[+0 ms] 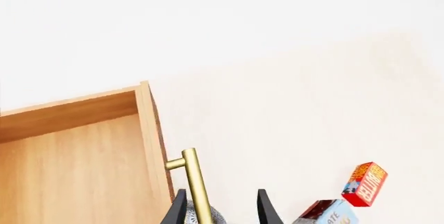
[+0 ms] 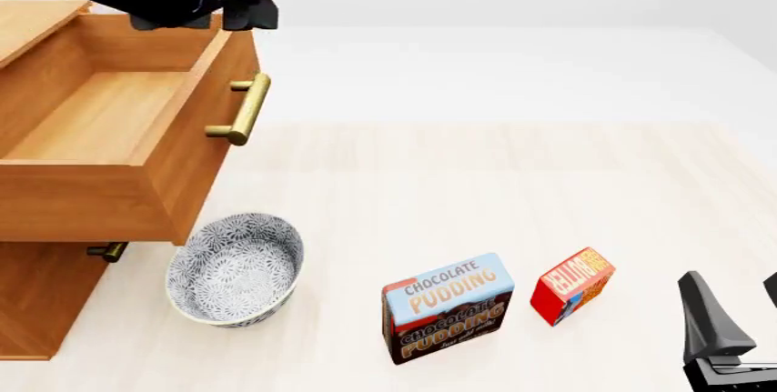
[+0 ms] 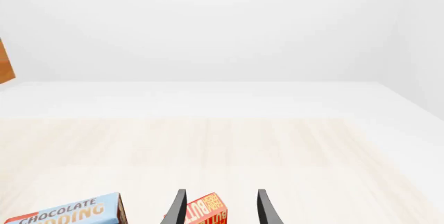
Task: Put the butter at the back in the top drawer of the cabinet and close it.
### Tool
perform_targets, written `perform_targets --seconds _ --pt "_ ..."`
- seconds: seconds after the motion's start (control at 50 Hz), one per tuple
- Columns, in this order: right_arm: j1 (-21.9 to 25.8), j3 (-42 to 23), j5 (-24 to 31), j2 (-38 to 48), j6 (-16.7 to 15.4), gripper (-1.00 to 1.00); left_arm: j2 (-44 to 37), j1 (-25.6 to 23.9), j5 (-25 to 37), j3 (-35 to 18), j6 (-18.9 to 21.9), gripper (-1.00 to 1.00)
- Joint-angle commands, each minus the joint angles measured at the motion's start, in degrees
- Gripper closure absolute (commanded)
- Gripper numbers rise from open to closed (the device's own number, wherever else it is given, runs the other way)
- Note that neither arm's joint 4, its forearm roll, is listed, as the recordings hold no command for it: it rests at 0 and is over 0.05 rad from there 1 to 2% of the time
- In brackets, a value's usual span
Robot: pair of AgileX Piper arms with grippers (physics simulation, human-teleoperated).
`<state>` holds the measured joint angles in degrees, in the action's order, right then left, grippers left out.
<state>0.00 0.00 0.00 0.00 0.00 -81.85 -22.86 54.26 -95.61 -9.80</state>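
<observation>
The cabinet point(image 2: 36, 319) stands at the left with its top drawer point(image 2: 109, 119) pulled out and nothing inside. My left gripper point(image 2: 255, 5) hovers open above the drawer front. In the left wrist view the brass handle point(image 1: 195, 185) runs between its fingers point(image 1: 267, 211) without contact. The butter point(image 2: 573, 285), a small red box, stands on the table right of centre. My right gripper point(image 2: 737, 306) is open, low at the right edge and clear of the butter. In the right wrist view the butter point(image 3: 207, 211) lies ahead between the open fingers point(image 3: 179, 208).
A blue-and-brown chocolate pudding box point(image 2: 447, 308) stands just left of the butter. A patterned bowl point(image 2: 235, 269) sits under the open drawer's front corner. A lower drawer handle point(image 2: 107, 251) shows beneath the open drawer.
</observation>
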Motion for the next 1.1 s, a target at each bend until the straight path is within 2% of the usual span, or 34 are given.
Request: perform_targets --seconds 0.02,0.2,0.74,0.94,1.1 --pt "0.0 0.0 0.0 0.0 0.0 -1.0 -0.23 -4.17 0.48 -5.33 1.61 -1.0" --pt "0.0 0.0 0.0 0.0 0.0 -1.0 -3.36 -8.11 0.26 -8.29 1.46 -1.0" --pt "0.0 0.0 0.0 0.0 0.0 -1.0 -12.11 -17.2 -5.95 -4.92 -1.65 -1.0" --pt "0.0 0.0 0.0 0.0 0.0 -1.0 -14.51 -20.18 -6.37 -6.72 -2.96 -1.0" --pt "0.0 0.0 0.0 0.0 0.0 -1.0 -16.97 -21.97 -7.49 -6.19 -3.17 -1.0"
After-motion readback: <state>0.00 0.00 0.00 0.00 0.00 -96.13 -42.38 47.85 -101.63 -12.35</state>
